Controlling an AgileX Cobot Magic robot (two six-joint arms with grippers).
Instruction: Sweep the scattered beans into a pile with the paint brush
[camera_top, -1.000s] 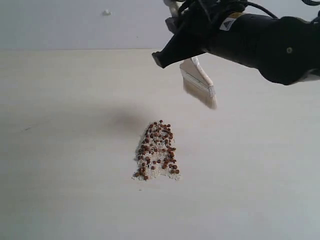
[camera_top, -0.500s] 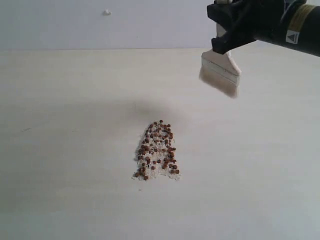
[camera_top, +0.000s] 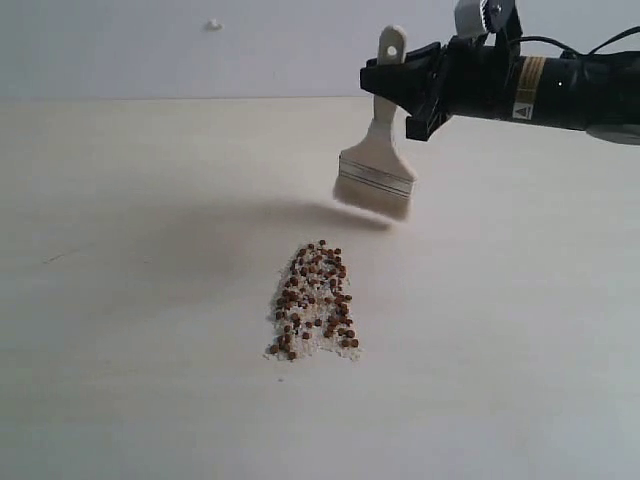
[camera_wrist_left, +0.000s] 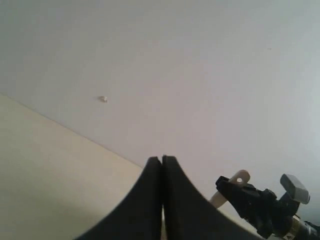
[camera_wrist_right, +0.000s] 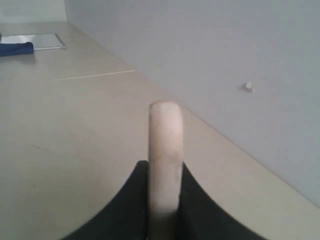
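- Exterior view: the right gripper (camera_top: 398, 88) is clamped on the wooden handle of the paint brush (camera_top: 376, 172). The handle's holed end sticks up past the jaws and the bristles point down.
- The brush hangs beyond the beans (camera_top: 315, 300), a little right of them and clear of them. Its shadow lies on the table (camera_top: 120, 260) just under the bristle tips. I cannot tell whether the tips touch the surface.
- The beans lie mid-table in one long patch, narrow at the far end and wider at the near end.
- Right wrist view: the pale handle (camera_wrist_right: 165, 145) stands between the two black jaws, which press it from both sides.
- Left wrist view: the left gripper (camera_wrist_left: 161, 172) has its fingers pressed together with nothing between them. It is held off the table and faces the wall.
- Handling, as judged: the brush looks light, with a stiff handle. Mid-handle above the ferrule, where it is gripped now, suits a steady stroke.
- The bristles look soft and will likely bend and splay under pressure.
- The beans look small, hard and round, so they may roll or skip ahead of a fast stroke. The fine pale grains may slip under the bristles.
- Count: one brush and two grippers.
- Count: several dozen reddish-brown beans, too many to tally. The pale grains mixed in are uncountable. One tiny stray grain is visible just outside the patch's near end.
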